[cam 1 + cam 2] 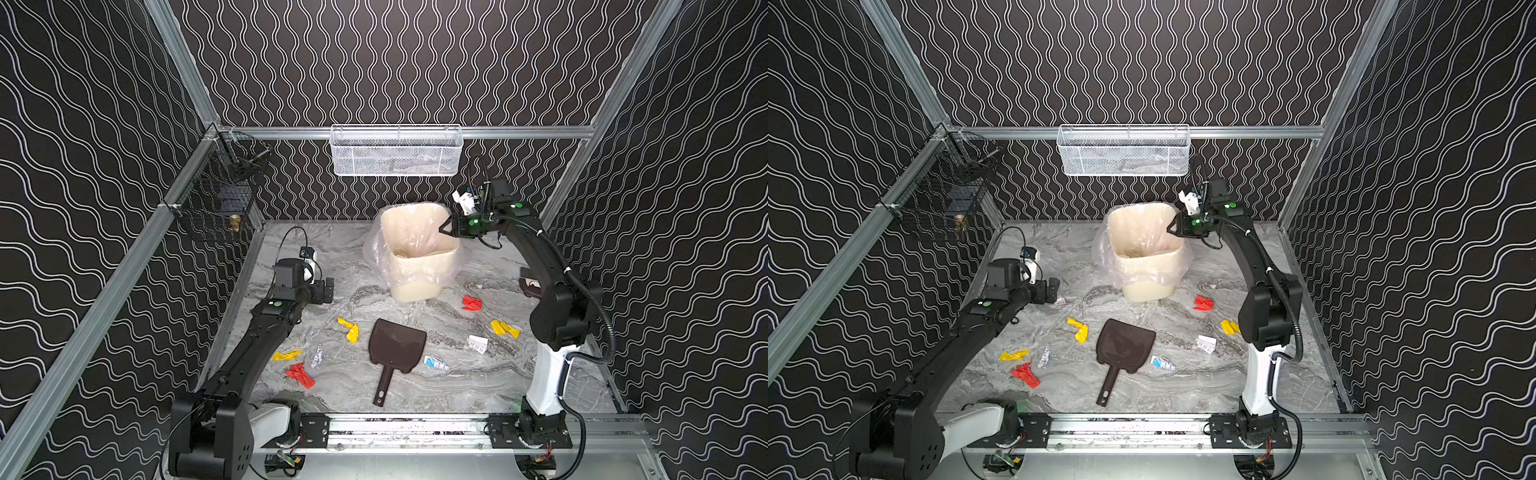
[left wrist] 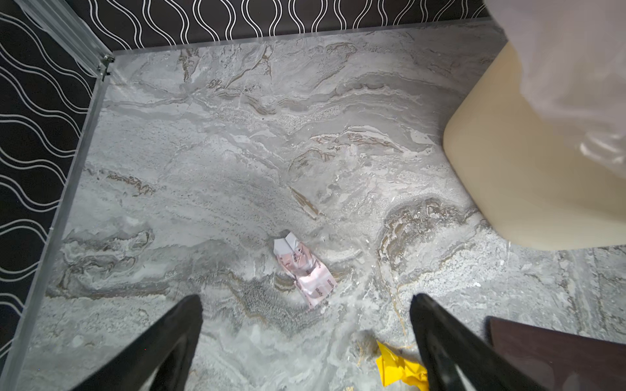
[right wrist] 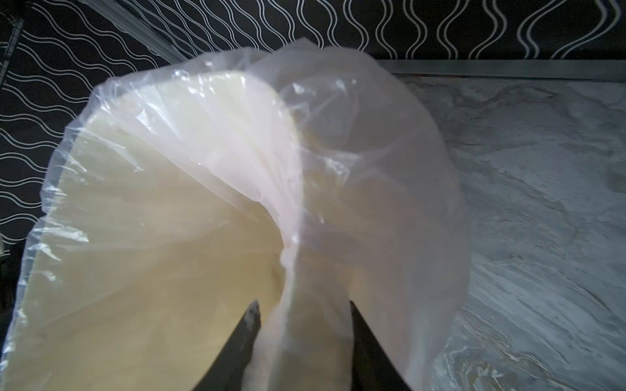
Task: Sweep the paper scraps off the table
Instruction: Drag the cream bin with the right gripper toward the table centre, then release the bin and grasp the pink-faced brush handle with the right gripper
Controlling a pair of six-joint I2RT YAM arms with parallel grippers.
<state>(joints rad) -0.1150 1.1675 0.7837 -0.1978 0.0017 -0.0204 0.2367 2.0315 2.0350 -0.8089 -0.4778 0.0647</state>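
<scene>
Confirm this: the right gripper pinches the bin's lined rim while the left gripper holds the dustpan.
Wrong about the left gripper: the left wrist view shows it open and empty. The dustpan lies on the table in both top views. The right gripper does pinch the bin's lined rim.

Dim, soft-focus frames; glare on liner (image 3: 237, 111)

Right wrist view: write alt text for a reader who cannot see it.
The right gripper pinches the rim of a cream bin, its clear liner caught in the grip. The grey marble table lies beside the bin, with the black wavy-lined wall behind.
</scene>
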